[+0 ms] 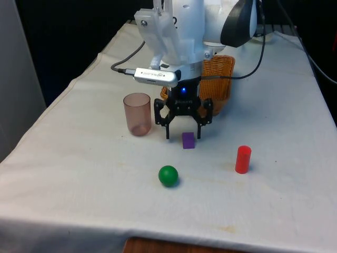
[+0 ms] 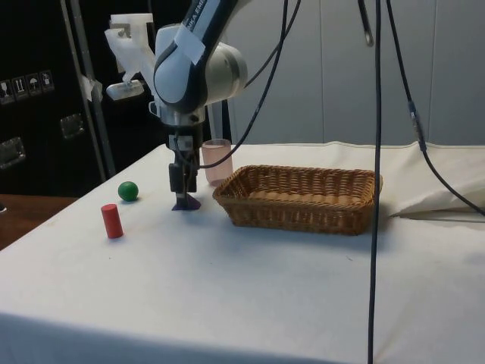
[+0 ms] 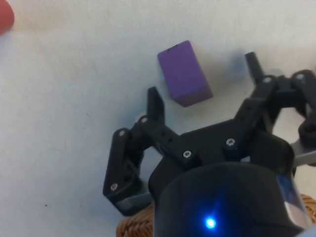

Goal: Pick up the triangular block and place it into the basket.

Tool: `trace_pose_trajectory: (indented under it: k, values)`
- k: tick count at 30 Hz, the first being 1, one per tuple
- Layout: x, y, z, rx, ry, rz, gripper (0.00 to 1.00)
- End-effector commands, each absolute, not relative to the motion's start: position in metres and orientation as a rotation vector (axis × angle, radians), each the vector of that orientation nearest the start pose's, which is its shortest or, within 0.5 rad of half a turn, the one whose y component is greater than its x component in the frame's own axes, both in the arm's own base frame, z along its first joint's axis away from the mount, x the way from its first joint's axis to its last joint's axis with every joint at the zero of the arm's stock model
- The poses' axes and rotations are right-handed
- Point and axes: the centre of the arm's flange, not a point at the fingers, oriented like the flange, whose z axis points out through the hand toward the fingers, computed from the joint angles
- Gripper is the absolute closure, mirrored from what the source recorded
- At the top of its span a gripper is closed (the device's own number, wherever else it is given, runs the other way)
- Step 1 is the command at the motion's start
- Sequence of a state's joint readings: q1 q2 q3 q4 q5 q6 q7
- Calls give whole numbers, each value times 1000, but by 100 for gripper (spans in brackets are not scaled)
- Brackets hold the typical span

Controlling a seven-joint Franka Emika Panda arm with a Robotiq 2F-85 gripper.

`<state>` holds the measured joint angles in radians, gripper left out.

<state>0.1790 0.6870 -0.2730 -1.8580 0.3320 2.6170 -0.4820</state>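
**Count of things on the table**

You have six loose items here, one of each kind. One purple block (image 1: 188, 140); the views leave its exact shape unsure. One green ball (image 1: 168, 175). One red cylinder (image 1: 243, 159). One translucent pink cup (image 1: 137, 114). One wicker basket (image 2: 300, 198). One white cloth (image 1: 95, 174) covers the table. You also have one arm, carrying one gripper (image 1: 182, 136) with two fingers.

Pink cup (image 1: 137, 114), green ball (image 1: 168, 175), red cylinder (image 1: 243, 159) on white cloth (image 1: 79, 174).
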Motion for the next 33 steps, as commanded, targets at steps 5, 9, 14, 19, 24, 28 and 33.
trace_pose_trajectory:
  k: [5, 9, 14, 19, 24, 28, 33]
  values:
    - [644, -58, 168, -3145, -279, -177, 43]
    - [645, -58, 169, -3145, -279, -179, 57]
    - [645, -58, 169, -3145, -278, -178, 67]
    - [646, -56, 186, -3143, -279, -188, 66]
    - [646, -54, 205, -3134, -279, -195, 66]
    - [647, -53, 216, -3129, -280, -204, 66]
    - [647, -54, 237, -3119, -278, -221, 66]
